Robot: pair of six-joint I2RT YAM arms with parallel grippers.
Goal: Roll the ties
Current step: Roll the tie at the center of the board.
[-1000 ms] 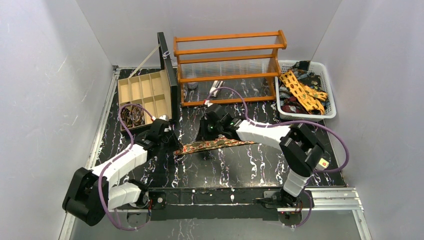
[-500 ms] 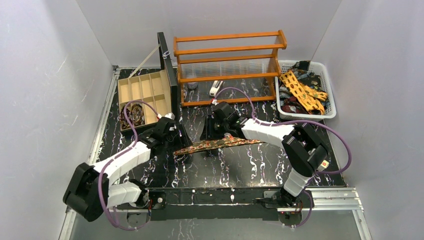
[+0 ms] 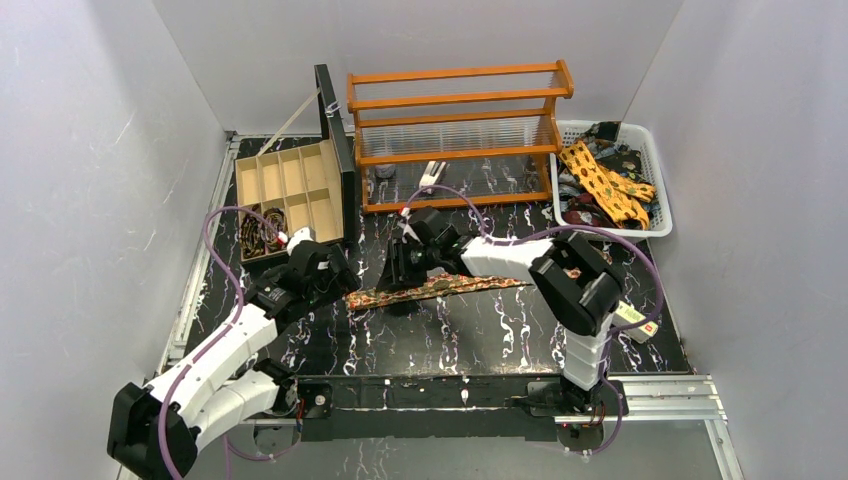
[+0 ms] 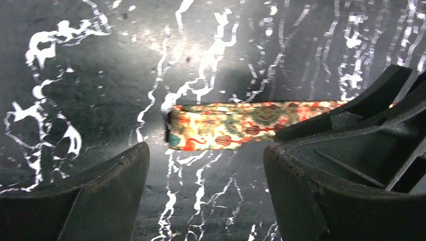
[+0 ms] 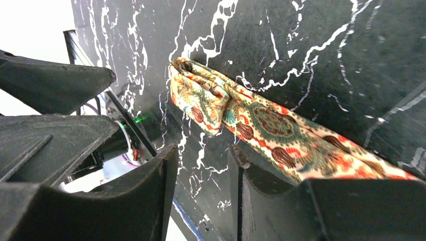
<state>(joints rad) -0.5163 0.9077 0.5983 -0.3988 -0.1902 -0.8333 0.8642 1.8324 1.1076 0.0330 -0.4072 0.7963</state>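
Straddling the tie's (image 4: 236,125) nine-o'clock end with left gripper (image 4: 206,150) spread, probably to start rolling; right gripper (image 5: 202,150) parted, clamping nothing.

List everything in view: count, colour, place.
tie: one, red-brown with gold-green motifs, flat mid-table, left end folded
coiled ties: count unclear, dark, box's two near-left compartments
compartment box: one, tan, black lid open, far left
rack: one, orange wood, far centre
basket: one, white, far right
loose ties: several, yellow and dark, in basket
table: one, black marbled
left gripper: one, black, open, at tie's folded end
right gripper: one, black, open, over the tie
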